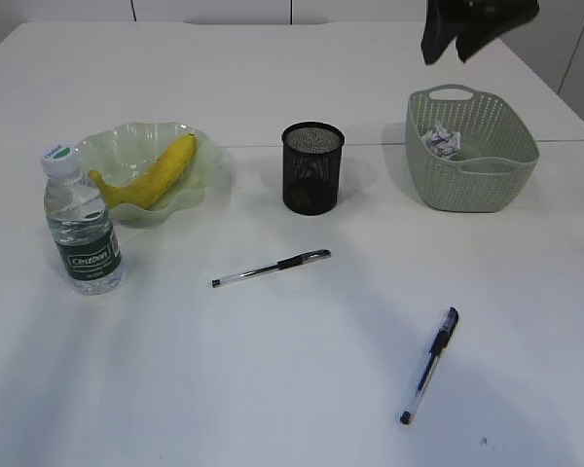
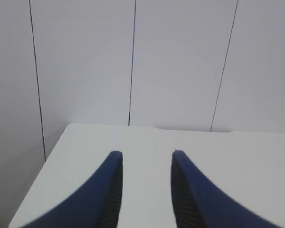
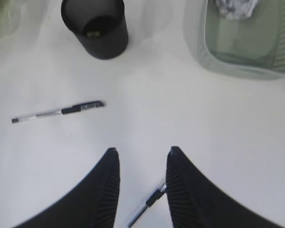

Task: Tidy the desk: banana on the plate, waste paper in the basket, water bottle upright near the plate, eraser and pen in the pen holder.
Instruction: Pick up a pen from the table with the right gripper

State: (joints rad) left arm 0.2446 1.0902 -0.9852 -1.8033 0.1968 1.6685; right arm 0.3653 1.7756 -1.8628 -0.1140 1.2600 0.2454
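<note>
You were set up in what looked like a lab or test room dressed as an office desk, going by the plain white table (image 1: 273,389) pushed against bare white wall panels (image 2: 180,61) with thin dark seams. The stuff laid out was desk clutter: a black mesh pen holder (image 1: 312,167), two pens (image 1: 271,269) and a green plastic basket (image 1: 472,148), all spaced out neatly.

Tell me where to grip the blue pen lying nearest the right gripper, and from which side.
Grip the blue pen mid-barrel, from straight above, jaws across its width. It lies flat on the table, so only its top is reachable. The open right gripper hangs above it.
</note>
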